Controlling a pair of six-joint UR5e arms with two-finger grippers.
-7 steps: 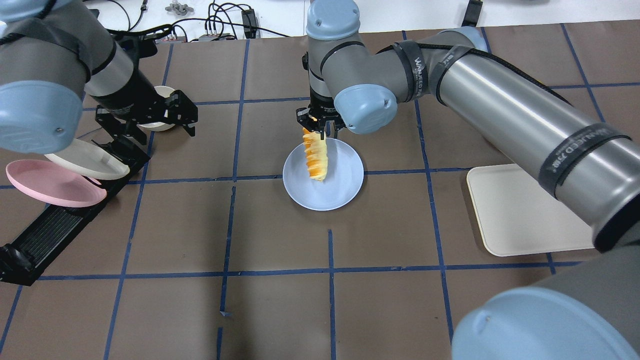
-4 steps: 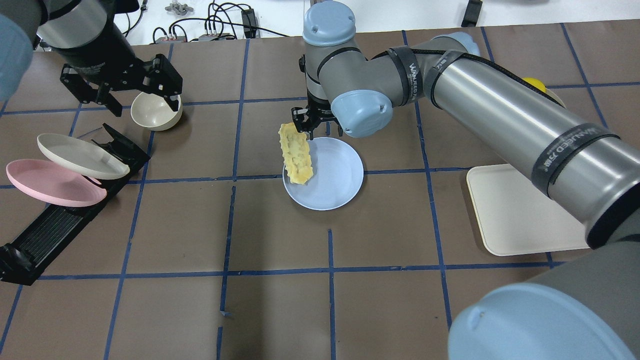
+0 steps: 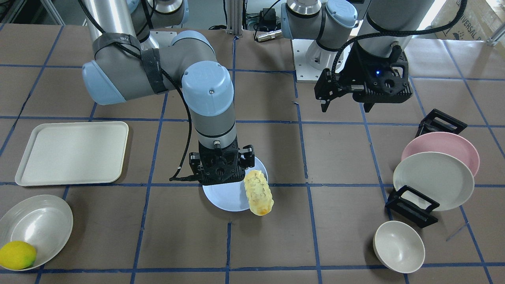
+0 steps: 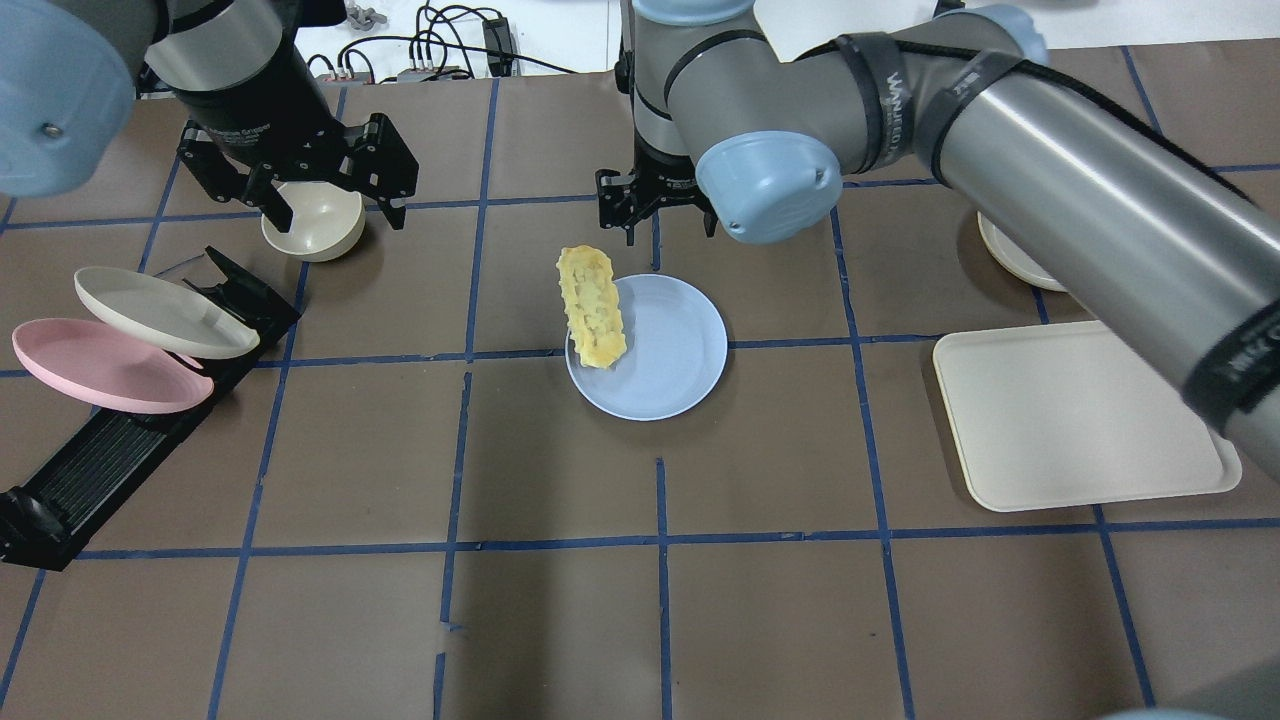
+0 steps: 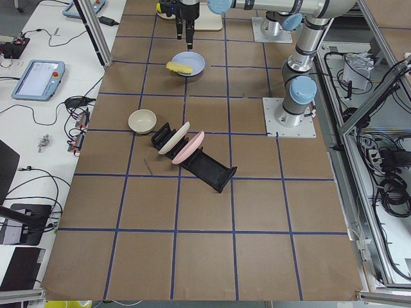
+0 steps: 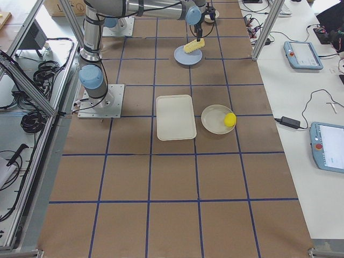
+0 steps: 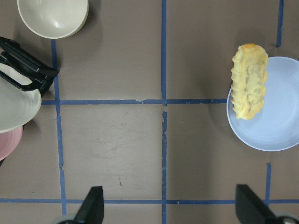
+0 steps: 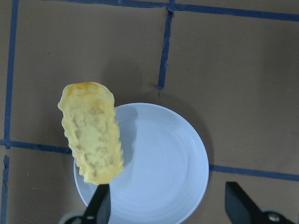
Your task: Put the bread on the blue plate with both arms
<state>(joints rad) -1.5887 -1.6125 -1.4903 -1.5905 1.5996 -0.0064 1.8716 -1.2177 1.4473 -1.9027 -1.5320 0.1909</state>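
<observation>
The bread [image 4: 592, 308], pale yellow and ridged, lies across the left rim of the blue plate [image 4: 665, 365], one end on the plate and the other overhanging the table. My right gripper [image 4: 660, 225] is open and empty, raised above the table just beyond the plate's far edge. The right wrist view shows the bread [image 8: 91, 133] and plate [image 8: 159, 163] below its spread fingers [image 8: 100, 205]. My left gripper [image 4: 338, 215] is open and empty, hovering over bare table between the rack and the plate. The left wrist view shows the bread [image 7: 250, 79] at its right.
A black rack [image 4: 110, 450] at the left holds a cream plate [image 4: 150, 310] and a pink plate [image 4: 100, 365]. A cream tray [image 4: 1070, 420] lies at the right. A lemon [image 3: 17, 254] sits in a cream dish [image 3: 39, 225] beyond the tray.
My right gripper let go of the bread, which tipped onto the plate's left rim. The gripper then rose and drew back. My left arm rose a little.
</observation>
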